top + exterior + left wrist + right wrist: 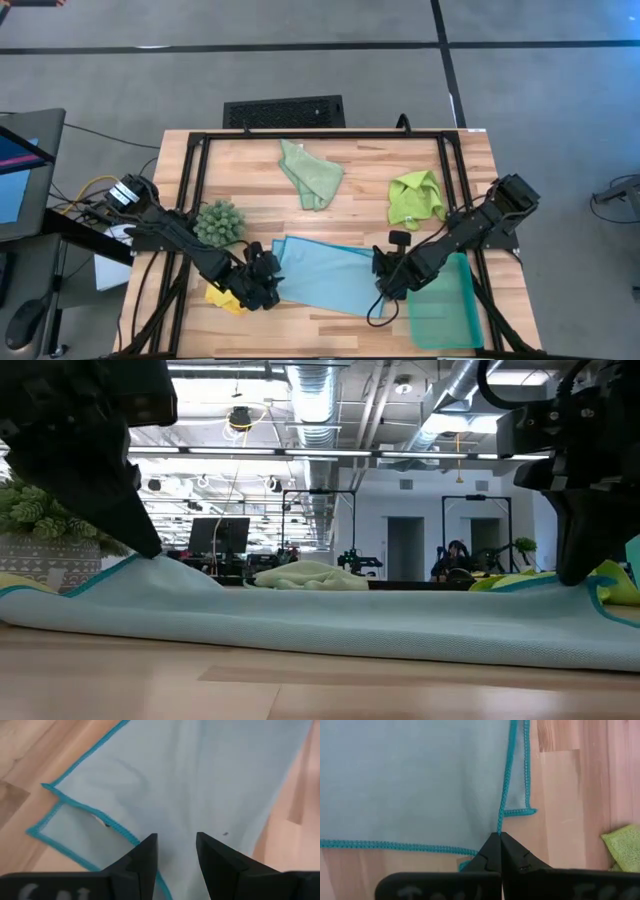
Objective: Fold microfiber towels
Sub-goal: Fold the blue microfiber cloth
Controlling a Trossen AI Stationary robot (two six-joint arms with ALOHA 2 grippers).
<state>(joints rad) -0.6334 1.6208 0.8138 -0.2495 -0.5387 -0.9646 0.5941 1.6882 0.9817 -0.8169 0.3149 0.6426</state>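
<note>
A light blue towel (325, 275) lies doubled over in the middle of the table's near half. My left gripper (270, 282) is at its left end, part open over it, and my right gripper (384, 288) is shut on its right end. Both ends rise a little off the wood in the low view, while the middle (330, 622) rests on the table. A yellow towel (224, 297) lies under my left arm. A pale sage green towel (310, 172) and a lime green towel (415, 198) lie crumpled farther back. My left gripper is over the blue towel's left end (176, 851) with nothing gripped between its two fingers, which come slanting down from the left. The cloth shows through the gap between the fingers and tents up to them (140, 557). One layer or several, I cannot tell. My right gripper pinches the towel's teal-stitched right edge (501, 822) between its fingertips, which point steeply down. A second layer's corner (531, 811) lies flat beside the grip. The held end is raised slightly (570, 582); the rest lies on the table.
A dark-green spiky clump (218, 222) stands just behind my left arm. A teal plastic tray (445, 300) sits at the near right, under my right arm. A black frame (320, 133) runs around the tabletop. Bare wood shows between the towels.
</note>
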